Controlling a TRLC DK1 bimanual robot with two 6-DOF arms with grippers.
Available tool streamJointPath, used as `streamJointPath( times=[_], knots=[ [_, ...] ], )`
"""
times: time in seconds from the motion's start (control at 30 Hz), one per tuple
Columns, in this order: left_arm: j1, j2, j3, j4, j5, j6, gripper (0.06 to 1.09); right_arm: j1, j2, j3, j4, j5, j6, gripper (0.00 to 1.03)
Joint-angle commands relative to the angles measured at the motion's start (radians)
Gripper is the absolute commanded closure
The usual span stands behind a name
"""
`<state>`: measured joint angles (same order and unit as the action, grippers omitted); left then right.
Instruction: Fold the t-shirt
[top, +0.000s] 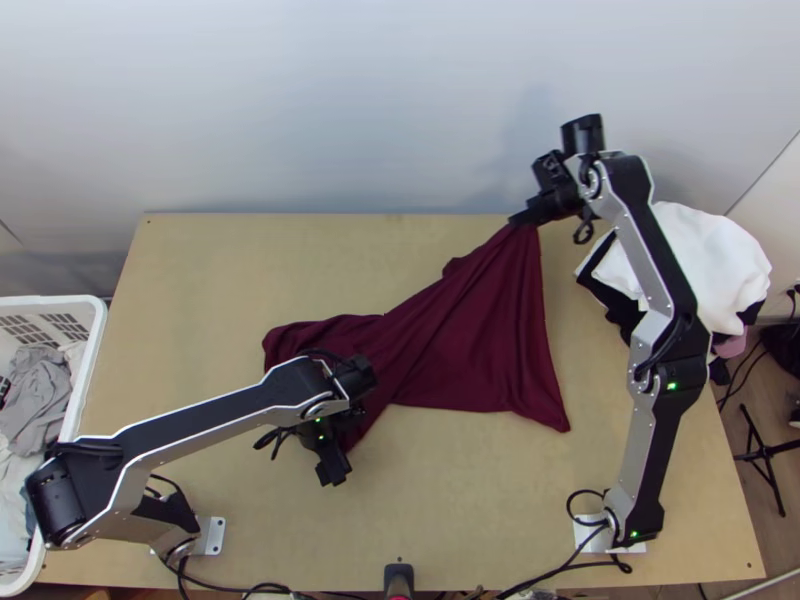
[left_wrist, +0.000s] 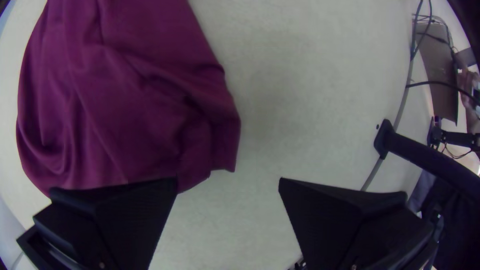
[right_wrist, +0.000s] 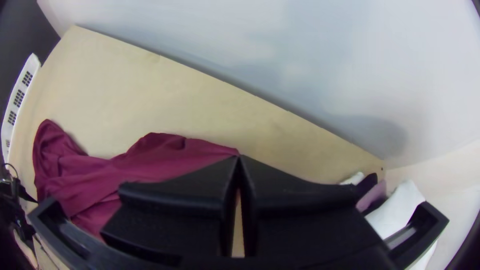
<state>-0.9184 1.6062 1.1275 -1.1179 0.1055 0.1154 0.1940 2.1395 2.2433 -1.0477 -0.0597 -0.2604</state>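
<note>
I've got open room at the light wooden table's (top: 200, 260) far-left corner; rumpled dark-red cloth t-shirt (top: 460, 350) blocks mid-table, white fabric heap (top: 700, 255) far right.

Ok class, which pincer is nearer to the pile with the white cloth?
Right. The right pincer is just left of the pile; the left pincer is well away, across the t-shirt from it.

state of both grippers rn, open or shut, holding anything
Left gripper: open, jaws apart, holding nothing.
Right gripper: closed, its jaws pinching the dark red t-shirt near the table's far edge.
</note>
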Motion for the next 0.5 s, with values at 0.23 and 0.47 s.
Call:
streamJointPath(
  times=[0.23, 0.47],
  knots=[
    [0.079, 0.061, 0.035, 0.044, -0.127, 0.000, 0.14, -0.070, 0.019, -0.017, 0.020, 0.004, -0.031, 1.00],
    [0.164, 0.123, 0.229, 0.000, -0.056, -0.022, 0.14, -0.068, 0.016, -0.025, 0.020, 0.004, -0.048, 1.00]
  ],
)
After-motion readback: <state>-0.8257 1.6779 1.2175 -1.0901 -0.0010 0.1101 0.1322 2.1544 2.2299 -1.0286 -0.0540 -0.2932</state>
